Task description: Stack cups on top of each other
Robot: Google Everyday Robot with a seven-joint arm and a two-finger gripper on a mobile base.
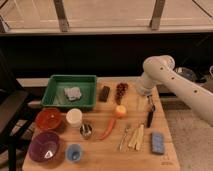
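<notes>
Three cups stand at the table's front left. The cream-white cup (74,117) is beside the orange bowl. The shiny steel cup (86,131) is just right of it and a little nearer. The short light-blue cup (74,152) is at the front edge. All three stand apart, none stacked. My gripper (149,103) hangs from the white arm over the table's right side, far to the right of the cups and high above the table, near a black-handled tool (149,118).
An orange bowl (48,119) and a purple bowl (45,146) sit left of the cups. A green tray (56,95) holds a grey sponge. A red chili (108,129), a yellow fruit (120,111), grapes (121,90), wooden utensils (134,137) and a blue sponge (158,142) lie to the right.
</notes>
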